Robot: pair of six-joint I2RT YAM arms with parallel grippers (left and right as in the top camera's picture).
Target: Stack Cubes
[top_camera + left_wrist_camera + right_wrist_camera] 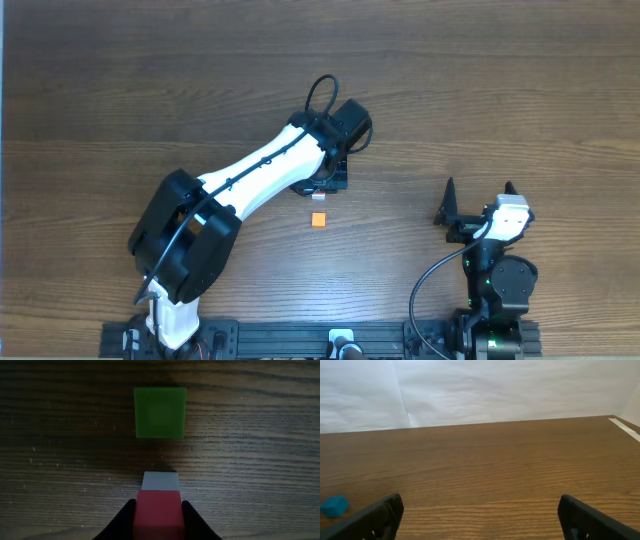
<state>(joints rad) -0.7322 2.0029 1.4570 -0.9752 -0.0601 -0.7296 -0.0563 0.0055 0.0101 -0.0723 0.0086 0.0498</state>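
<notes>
One red cube (158, 510) | clamped between left jaws | green cube (160, 412) nearby, apart

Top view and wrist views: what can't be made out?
Top view: small green cube, likely hidden under left arm.
Left wrist view: red cube in left claw, cut off by bottom edge; contact with grey block beneath unclear.
Right wrist view: blue cube, too small for detail.

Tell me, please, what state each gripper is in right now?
Left gripper: closed on the red cube.
Right gripper: open, holding nothing.
</notes>
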